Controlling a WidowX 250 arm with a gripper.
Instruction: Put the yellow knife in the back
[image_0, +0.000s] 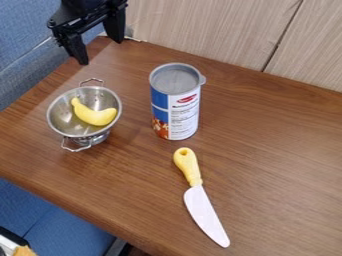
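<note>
From where I stand, the yellow knife (197, 192) is lying flat on the brown surface (280, 150), its yellow handle just in front of the can (176, 102) and its pale blade running on toward the front edge. The can stands upright, between the knife and the far edge, with a grey lid on top; what it holds I can't tell. Its label is blue and white, with an orange-brown patch low on one side.

Over to the left of the can, apart from it, sits a small metal colander (59, 119) with two looped wire handles, one toward the far edge, the other toward the front. In its bowl rests a yellow banana (97, 117), curved, leaning against the inside.

The black end effector (100, 51) hangs over by the surface's far left corner, beyond the colander, its two fingers spread wide. Behind the far edge rises a wood-grained panel (207, 25). Blue upholstery (23, 30) borders the left edge, with more blue below the front edge.
</note>
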